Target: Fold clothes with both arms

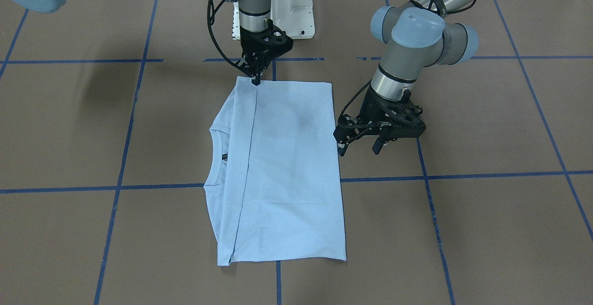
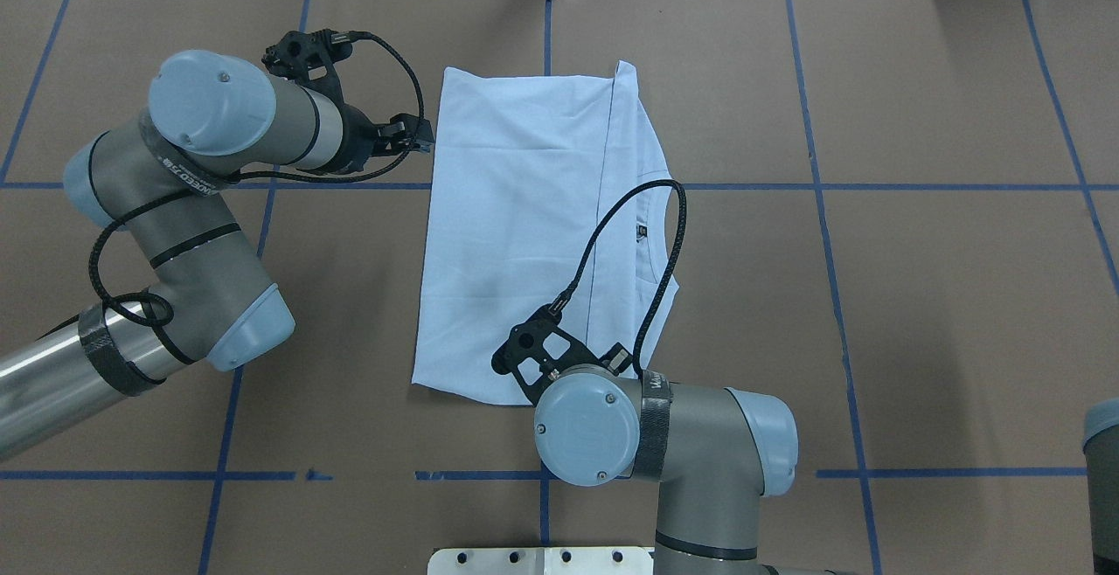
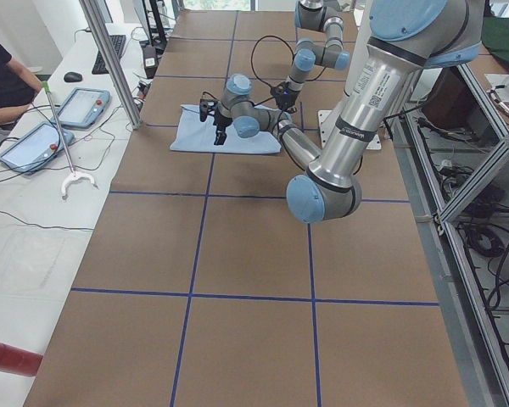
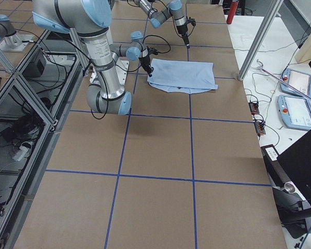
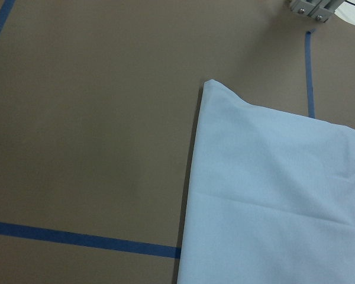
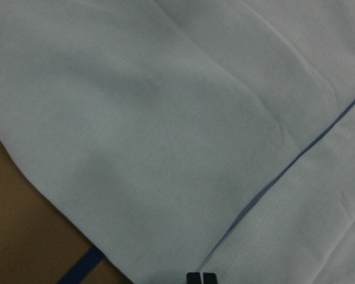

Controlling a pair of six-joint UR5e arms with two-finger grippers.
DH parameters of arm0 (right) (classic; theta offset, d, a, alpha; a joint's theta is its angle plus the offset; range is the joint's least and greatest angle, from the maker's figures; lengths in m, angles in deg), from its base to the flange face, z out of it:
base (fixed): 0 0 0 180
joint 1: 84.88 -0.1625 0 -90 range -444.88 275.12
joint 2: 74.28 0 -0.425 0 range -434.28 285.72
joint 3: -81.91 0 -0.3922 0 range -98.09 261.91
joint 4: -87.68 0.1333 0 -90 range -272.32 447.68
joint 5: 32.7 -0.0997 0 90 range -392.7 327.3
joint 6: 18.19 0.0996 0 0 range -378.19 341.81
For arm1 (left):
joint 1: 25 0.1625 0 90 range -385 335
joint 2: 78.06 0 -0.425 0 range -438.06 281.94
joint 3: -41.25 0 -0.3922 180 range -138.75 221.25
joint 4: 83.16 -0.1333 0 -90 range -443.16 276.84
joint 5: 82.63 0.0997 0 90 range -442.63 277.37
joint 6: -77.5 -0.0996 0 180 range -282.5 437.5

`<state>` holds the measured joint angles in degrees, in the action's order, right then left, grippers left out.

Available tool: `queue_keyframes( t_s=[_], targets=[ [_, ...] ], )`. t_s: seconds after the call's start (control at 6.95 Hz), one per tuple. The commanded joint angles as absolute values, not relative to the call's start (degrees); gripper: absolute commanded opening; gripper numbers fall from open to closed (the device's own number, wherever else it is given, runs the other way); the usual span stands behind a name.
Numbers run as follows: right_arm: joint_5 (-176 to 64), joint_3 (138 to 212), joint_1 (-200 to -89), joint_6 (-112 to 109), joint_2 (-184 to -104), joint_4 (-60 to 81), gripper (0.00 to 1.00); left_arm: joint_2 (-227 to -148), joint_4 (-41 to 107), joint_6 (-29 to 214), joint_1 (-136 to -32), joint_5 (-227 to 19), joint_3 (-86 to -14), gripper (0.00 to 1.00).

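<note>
The pale light-blue T-shirt [image 1: 287,166] lies flat on the brown table, folded lengthwise. One layer is laid over the body, and the collar with its black label [image 1: 225,156] peeks out beside the fold. My right gripper [image 1: 255,81] points straight down at the near-base corner of the folded layer, shut on the hem. In the right wrist view its closed tips [image 6: 201,277] sit on the hem seam. In the overhead view the right wrist [image 2: 584,426] hides them. My left gripper [image 1: 359,148] hangs open just off the shirt's [image 2: 516,208] folded edge, holding nothing.
The white pedestal base [image 1: 292,8] stands behind the shirt at the robot's side. Blue tape lines [image 1: 139,187] grid the brown tabletop. A person [image 3: 0,76] sits at a side bench with tablets [image 3: 81,106]. A red cylinder [image 3: 8,356] lies there too.
</note>
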<state>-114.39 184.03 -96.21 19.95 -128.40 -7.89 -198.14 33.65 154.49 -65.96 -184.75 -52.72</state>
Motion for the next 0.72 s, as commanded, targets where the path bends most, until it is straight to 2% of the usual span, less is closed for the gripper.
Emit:
queue_keyframes(
  t_s=[0.0, 0.29, 0.58],
  targets=[
    [-114.9, 184.7, -97.4, 20.0, -128.8, -7.5, 0.00, -198.4, 33.6, 154.5, -66.0, -184.8, -52.7, 1.00],
    [-115.6, 188.8, -98.9, 21.0, -132.2, -7.3, 0.00, -198.5, 33.7, 154.5, -66.0, -184.8, -52.7, 1.00],
    [-115.8, 191.1, -99.0, 32.0, -135.9, -7.3, 0.00, -198.5, 33.7, 154.5, -65.8, -184.8, -52.6, 1.00]
  ],
)
